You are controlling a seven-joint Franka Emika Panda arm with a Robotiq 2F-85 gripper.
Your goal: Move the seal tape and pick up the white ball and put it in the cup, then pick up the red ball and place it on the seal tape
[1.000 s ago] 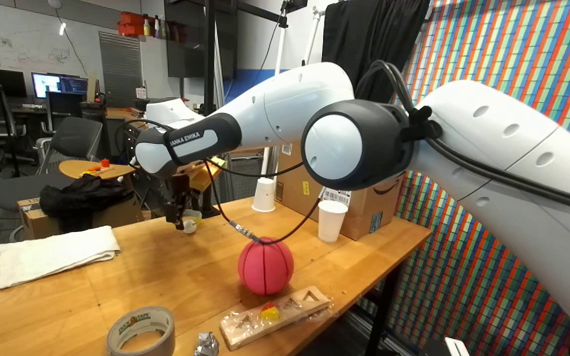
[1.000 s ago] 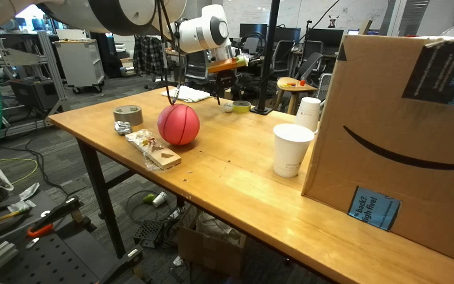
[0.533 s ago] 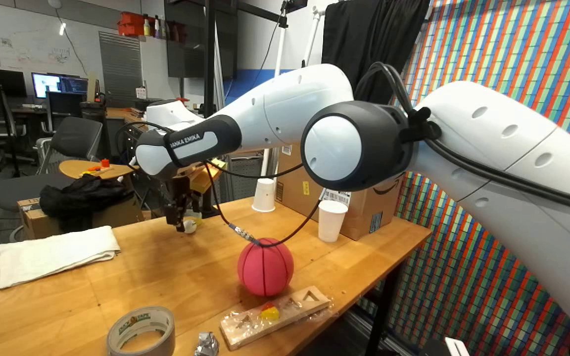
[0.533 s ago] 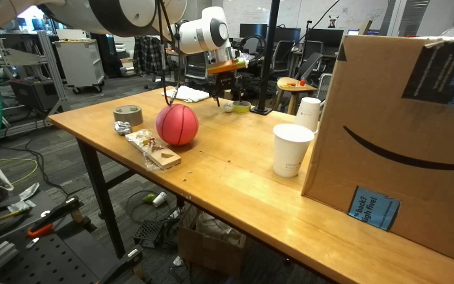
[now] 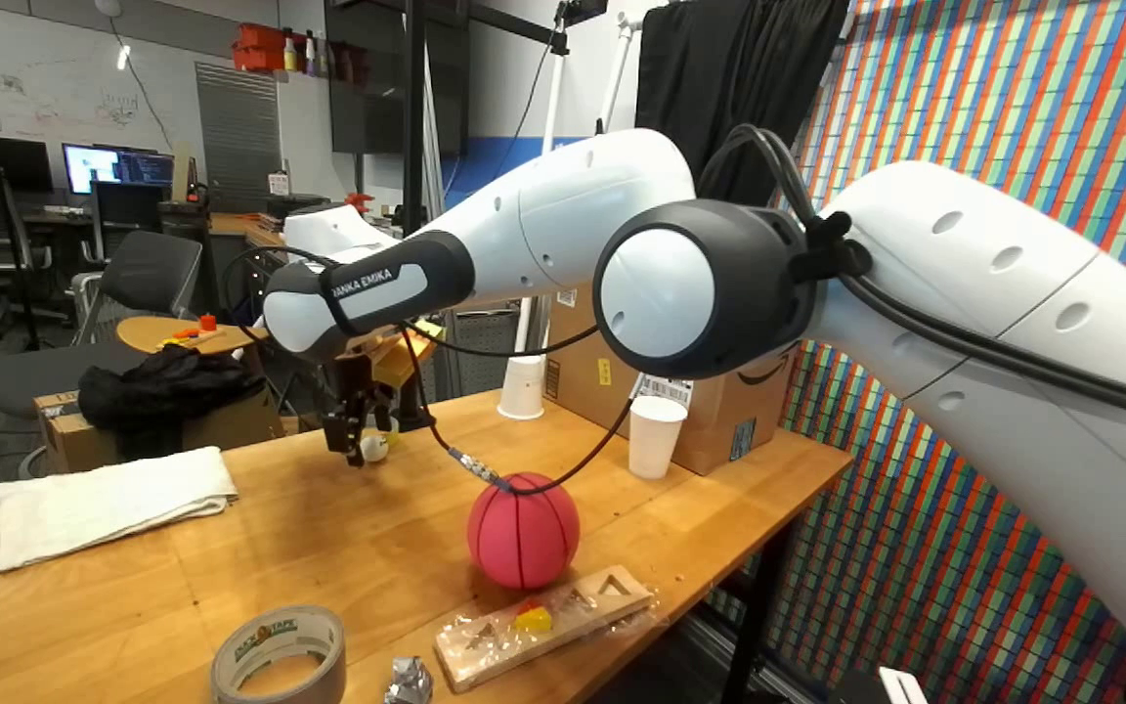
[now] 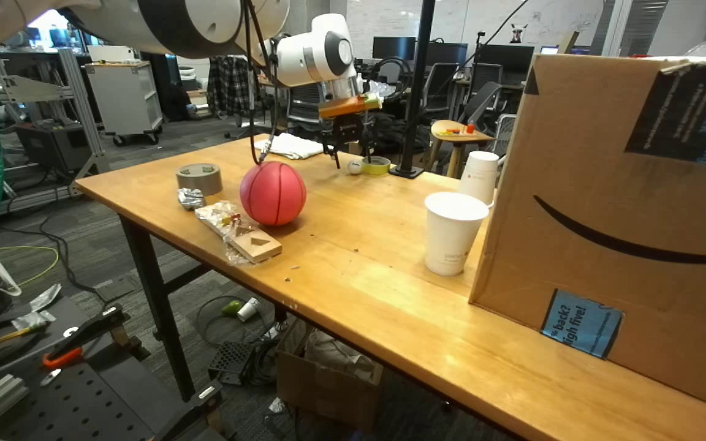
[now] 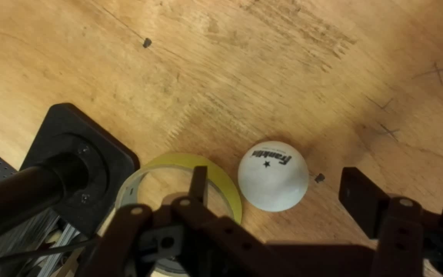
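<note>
White ball (image 7: 273,184) lettering (image 7: 271,156): wrist view only

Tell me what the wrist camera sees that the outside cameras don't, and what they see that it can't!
Only the wrist view: the word Franklin and a star on the white ball, clear enough to make out.

Only the exterior views: the red ball, grey tape roll, white cup, cardboard box and white cloth.

Shared: the white ball, the yellow tape roll, the table and the open gripper.
</note>
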